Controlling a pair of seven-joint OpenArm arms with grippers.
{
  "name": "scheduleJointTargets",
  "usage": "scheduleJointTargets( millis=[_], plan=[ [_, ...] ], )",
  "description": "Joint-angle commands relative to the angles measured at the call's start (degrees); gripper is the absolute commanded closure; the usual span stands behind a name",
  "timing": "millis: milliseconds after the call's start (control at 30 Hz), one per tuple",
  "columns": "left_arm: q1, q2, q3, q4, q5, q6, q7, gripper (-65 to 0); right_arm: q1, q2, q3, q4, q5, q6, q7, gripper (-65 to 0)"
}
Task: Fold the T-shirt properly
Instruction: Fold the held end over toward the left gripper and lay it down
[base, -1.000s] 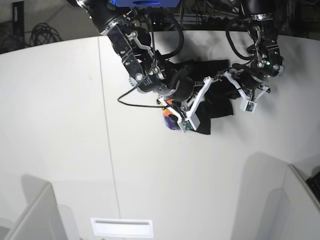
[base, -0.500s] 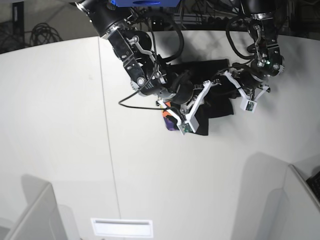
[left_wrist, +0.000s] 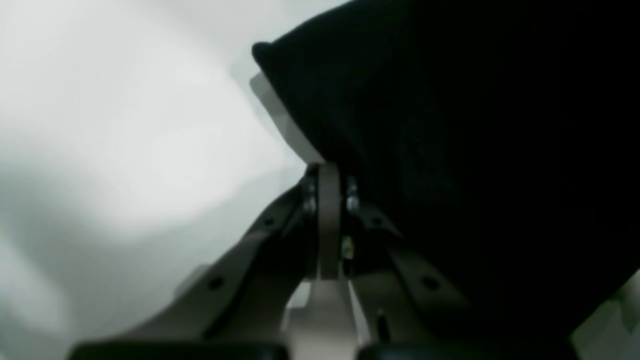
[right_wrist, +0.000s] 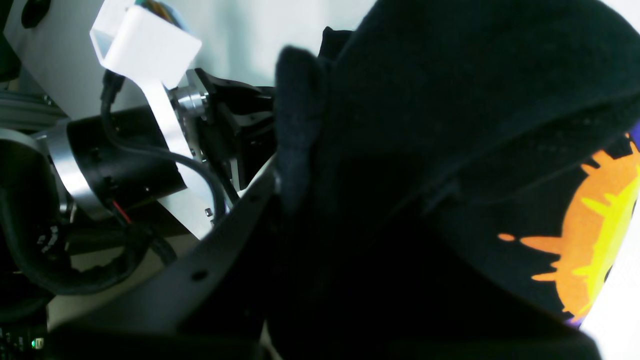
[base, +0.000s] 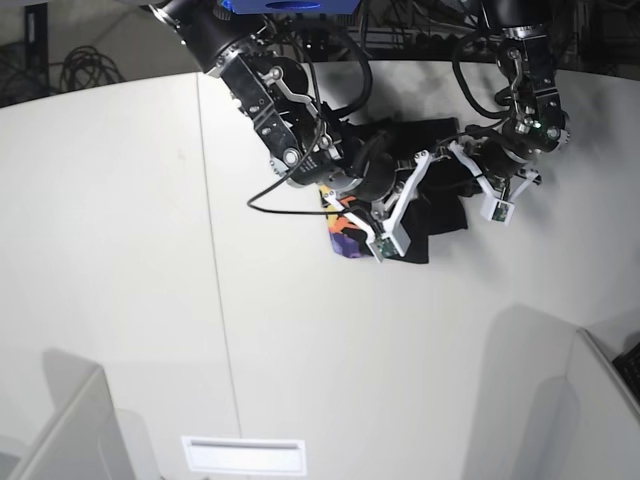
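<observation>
Left gripper, left wrist view: the finger linkage was seen converging to a narrow point at the edge of the black T-shirt, and one pale finger was seen lying along the underside of the cloth's edge. The tips were in plain view at the cloth's edge, but whether the jaws were closed on it could not be told. The white table filled the left of the view, out of focus.

Right wrist view: the right gripper was largely buried in black fabric; a dark finger arm was seen running up into the folds, and a thick roll of T-shirt cloth was bunched around the tip. Its opening could not be told. An orange and yellow print was exposed at the right edge. The other arm's wrist, with black cables, was seen at the left.

Base view: the T-shirt was shown held up over the white table at the far side, between the two arms. The right gripper held up its left part, just beside the orange and purple print; the left gripper was placed at its right edge.
</observation>
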Motion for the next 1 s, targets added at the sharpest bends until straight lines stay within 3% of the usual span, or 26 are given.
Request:
scheduleJointTargets(
  millis=[0,700,967],
  plan=[
    [0.0,-0.3,-0.2,0.5,0.7,-0.1,1.2,0.0,1.0,-0.8,0.0,1.1,0.7,0.4,1.2,0.0],
    [0.2,-0.3,-0.3,0.6,0.7,-0.1,1.2,0.0,1.1,-0.8,-2.9,0.3,0.7,0.4,1.1,0.0],
    [2.4,-0.3,-5.0,4.2,0.7,-0.3,1.5,0.0,2.5,-0.8,-3.3,-3.1,0.8,0.4,2.9,0.0]
  ],
)
